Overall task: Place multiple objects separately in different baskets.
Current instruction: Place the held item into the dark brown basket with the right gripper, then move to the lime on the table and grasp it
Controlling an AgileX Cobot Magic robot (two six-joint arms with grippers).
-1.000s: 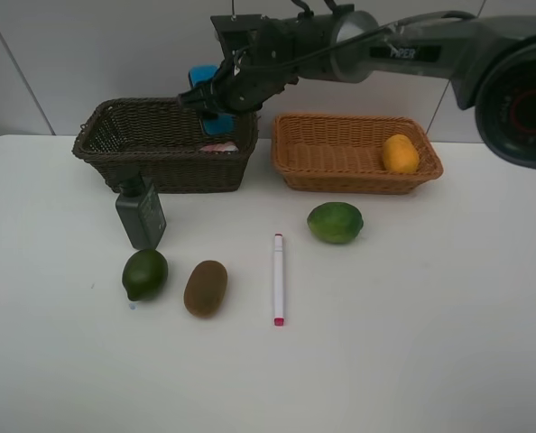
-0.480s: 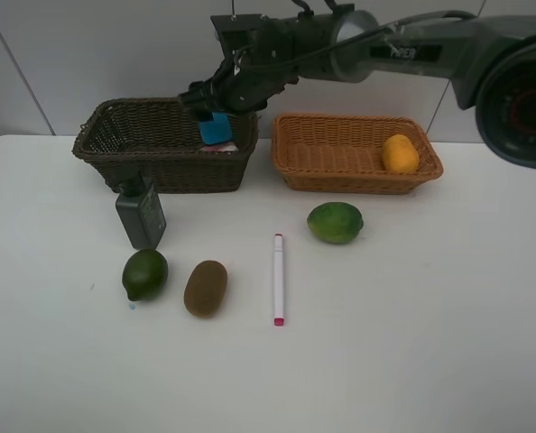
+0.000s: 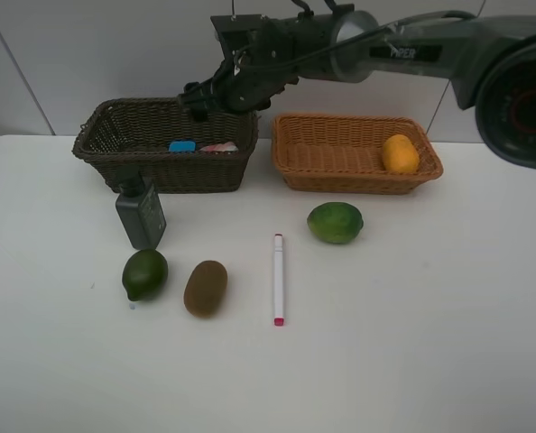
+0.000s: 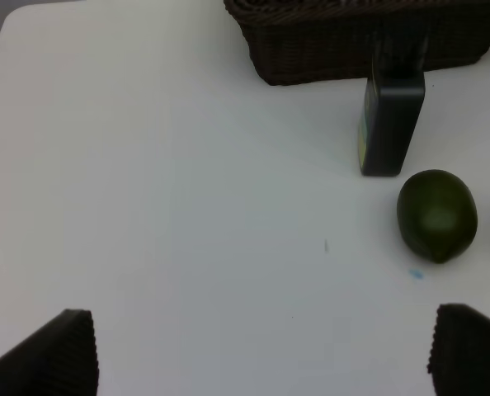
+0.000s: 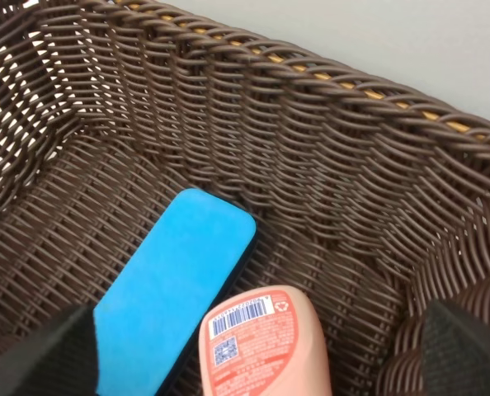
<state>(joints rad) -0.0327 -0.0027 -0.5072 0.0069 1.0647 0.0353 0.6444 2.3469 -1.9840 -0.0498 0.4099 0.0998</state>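
Two jaws of the right gripper [image 3: 207, 96] stand spread wide and empty, poised above the far rim of the dark brown basket [image 3: 106, 155]. Its arm reaches in from the right, stretched nearly level across the light orange-tan basket [image 3: 340, 177], wrist tipped down. The left gripper [image 4: 257, 355] is likewise released, hanging over the bare white table [image 3: 430, 316].

Directly below the right gripper, the blue eraser [image 3: 182, 145] lies flat on the dark basket's floor, with the pink bottle [image 3: 219, 147] just beside it. Only the right wrist view shows the bottle's barcode label and that the eraser's edge runs close along the bottle; the high camera sees just their tops over the wicker wall. The left wrist view alone shows the left gripper.

A second ago the eraser sat clamped between the right jaws above the basket; half a second ago it was dropping; now it rests inside.

Farther out, the orange mango [image 3: 400, 153] lies in the light basket. On the table stand the dark green bottle [image 3: 141, 213], a little in front of the dark basket, then one green fruit [image 3: 145, 273], the kiwi [image 3: 205, 288], the marker [image 3: 278, 278] and the other green fruit [image 3: 335, 222].
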